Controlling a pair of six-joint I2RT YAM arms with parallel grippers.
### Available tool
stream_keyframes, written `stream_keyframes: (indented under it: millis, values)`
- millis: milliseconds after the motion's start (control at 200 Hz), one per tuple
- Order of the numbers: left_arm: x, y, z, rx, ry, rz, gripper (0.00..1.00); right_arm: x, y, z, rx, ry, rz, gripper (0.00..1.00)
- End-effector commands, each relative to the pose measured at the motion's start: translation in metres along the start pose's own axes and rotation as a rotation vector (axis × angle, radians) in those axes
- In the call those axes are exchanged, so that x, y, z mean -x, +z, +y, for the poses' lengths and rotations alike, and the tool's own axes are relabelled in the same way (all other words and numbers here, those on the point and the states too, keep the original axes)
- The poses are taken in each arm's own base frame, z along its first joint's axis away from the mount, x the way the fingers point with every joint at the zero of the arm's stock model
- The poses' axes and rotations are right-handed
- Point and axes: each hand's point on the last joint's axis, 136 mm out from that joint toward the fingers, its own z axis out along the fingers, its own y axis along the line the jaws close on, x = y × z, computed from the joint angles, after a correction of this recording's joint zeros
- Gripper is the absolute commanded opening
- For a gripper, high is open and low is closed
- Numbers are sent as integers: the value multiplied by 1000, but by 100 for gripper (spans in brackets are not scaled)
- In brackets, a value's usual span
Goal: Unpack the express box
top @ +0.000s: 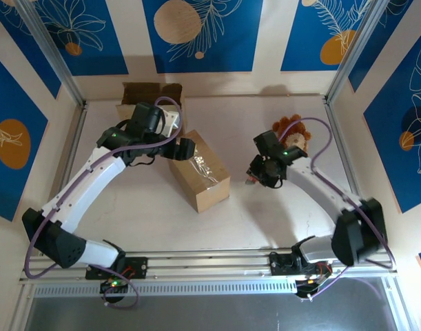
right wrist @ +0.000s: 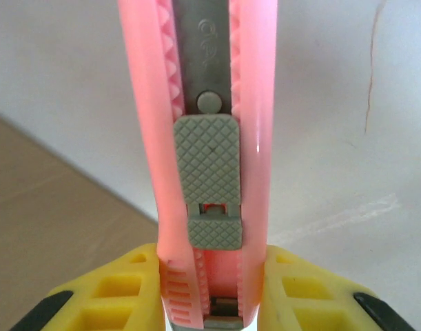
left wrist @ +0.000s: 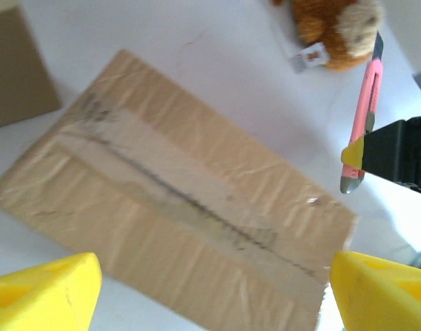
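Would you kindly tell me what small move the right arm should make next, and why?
Probably carry the pink utility knife over to the taped seam on the cardboard box: the right gripper grips the knife, and the tape looks unbroken.

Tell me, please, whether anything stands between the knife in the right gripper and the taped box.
Nothing visible does: bare table lies between the pink knife in the right gripper and the taped box. The open left gripper hovers over the box's top.
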Motion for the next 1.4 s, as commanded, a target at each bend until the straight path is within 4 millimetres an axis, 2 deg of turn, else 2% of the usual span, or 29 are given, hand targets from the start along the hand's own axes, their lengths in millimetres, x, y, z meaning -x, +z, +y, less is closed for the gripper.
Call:
stream_keyframes:
  millis: [0, 185, 360, 635, 820, 900, 965, 1020, 1276, 1396]
  values:
    - [21, 2, -38, -135, -4, -47, 86, 4, -36, 4, 41, -217, -42, 20]
    - [41, 12, -85, -309, -28, -107, 86, -14, -80, 38, 207, -536, -51, 20]
    - [52, 24, -110, -388, -55, -142, 87, -31, -95, 51, 280, -735, -65, 20]
    - [54, 45, -116, -414, -100, -134, 87, -55, -105, 72, 428, -825, -56, 21]
    - [51, 57, -127, -441, -101, -106, 86, -61, -109, 84, 461, -854, -50, 21]
    - [50, 60, -131, -446, -96, -97, 83, -62, -110, 88, 475, -858, -47, 21]
    - [49, 64, -131, -445, -96, -90, 76, -63, -111, 91, 488, -859, -47, 21]
    - [49, 65, -131, -443, -96, -88, 66, -65, -112, 93, 503, -860, -46, 21]
    - [51, 70, -130, -440, -102, -90, 0, -68, -112, 100, 529, -867, -38, 21]
    - [52, 66, -129, -435, -99, -110, 0, -69, -114, 104, 559, -869, -34, 24]
